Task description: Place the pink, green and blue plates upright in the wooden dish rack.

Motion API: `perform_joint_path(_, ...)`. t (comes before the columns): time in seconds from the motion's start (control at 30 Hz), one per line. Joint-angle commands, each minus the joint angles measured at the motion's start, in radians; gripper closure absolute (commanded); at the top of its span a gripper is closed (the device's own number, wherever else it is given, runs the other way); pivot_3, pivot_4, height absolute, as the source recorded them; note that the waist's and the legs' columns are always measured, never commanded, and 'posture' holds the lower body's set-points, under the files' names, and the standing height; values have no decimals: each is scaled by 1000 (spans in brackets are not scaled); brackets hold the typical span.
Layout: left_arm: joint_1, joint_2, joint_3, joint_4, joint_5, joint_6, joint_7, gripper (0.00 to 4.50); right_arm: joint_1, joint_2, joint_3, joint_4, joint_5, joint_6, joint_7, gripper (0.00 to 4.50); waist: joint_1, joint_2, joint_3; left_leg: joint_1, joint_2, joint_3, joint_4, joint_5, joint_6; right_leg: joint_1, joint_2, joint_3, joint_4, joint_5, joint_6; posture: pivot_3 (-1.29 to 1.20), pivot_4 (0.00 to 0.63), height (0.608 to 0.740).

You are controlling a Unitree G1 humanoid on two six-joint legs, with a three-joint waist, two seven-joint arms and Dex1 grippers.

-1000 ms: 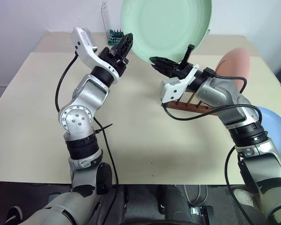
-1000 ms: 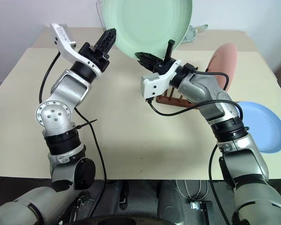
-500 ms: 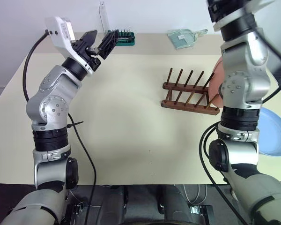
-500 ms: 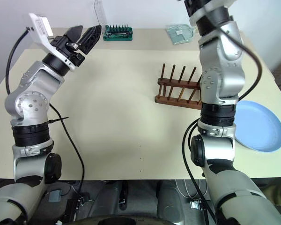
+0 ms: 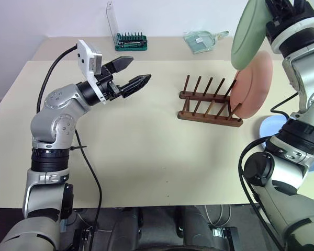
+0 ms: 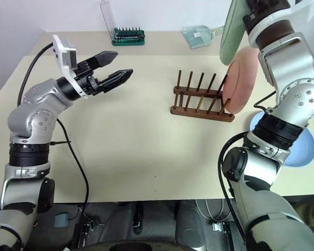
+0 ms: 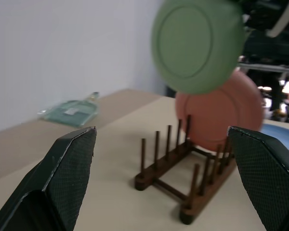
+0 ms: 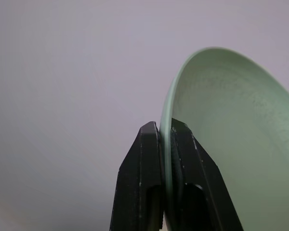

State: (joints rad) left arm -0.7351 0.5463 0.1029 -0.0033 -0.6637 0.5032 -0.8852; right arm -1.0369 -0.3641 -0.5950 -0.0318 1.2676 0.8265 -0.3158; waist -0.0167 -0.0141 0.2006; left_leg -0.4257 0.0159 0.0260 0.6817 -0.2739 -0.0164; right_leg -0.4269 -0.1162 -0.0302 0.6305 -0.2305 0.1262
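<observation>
The right claw (image 8: pixel 166 144) is clamped on the rim of the pale mint green round plate (image 5: pixel 248 34), held high above the small dark brown wooden dish rack (image 5: pixel 209 102). Below that claw, the salmon pink round plate (image 5: pixel 253 86) stands upright in the rack's end slot. The left claw (image 5: pixel 133 72) hangs spread wide and empty over the beige tabletop (image 5: pixel 146 151), the rack well off ahead of its fingertips.

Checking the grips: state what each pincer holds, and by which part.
Right pincer pinches the green plate by its rim. Left pincer is open, holding nothing.
</observation>
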Motion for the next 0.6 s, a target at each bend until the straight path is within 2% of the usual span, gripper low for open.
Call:
perform_joint_path(0.03, -2, 39, 39, -22, -51, 25, -84, 25, -10, -7, -16, -58, 119, 4, -100, 4500, 1, 0, 0, 0, 0, 0, 0, 0, 0, 0, 0, 0, 0, 0, 0, 0, 150, 740)
perform_joint_path(0.23, 1, 43, 36, -3, -31, 29, -91, 25, 44, -47, 25, -73, 183, 32, -214, 4500, 6, 0, 0, -1, 0, 0, 1, 0, 1, 0, 0, 0, 0, 0, 0, 0, 150, 740)
perform_joint_path(0.4, -6, 37, 36, 11, -12, 18, -80, 25, 89, -64, 31, -75, 294, 27, -302, 4500, 3, 0, 0, -1, 0, 0, 0, 0, 1, 0, 0, 0, 0, 0, 0, 0, 150, 740)
perform_joint_path(0.6, -19, 34, 35, 49, 10, 0, -81, 25, 85, -71, 52, -85, 349, -17, -331, 4500, 0, 0, 0, 0, 0, 0, 0, 0, 2, 0, 0, 0, 0, 0, 0, 0, 150, 740)
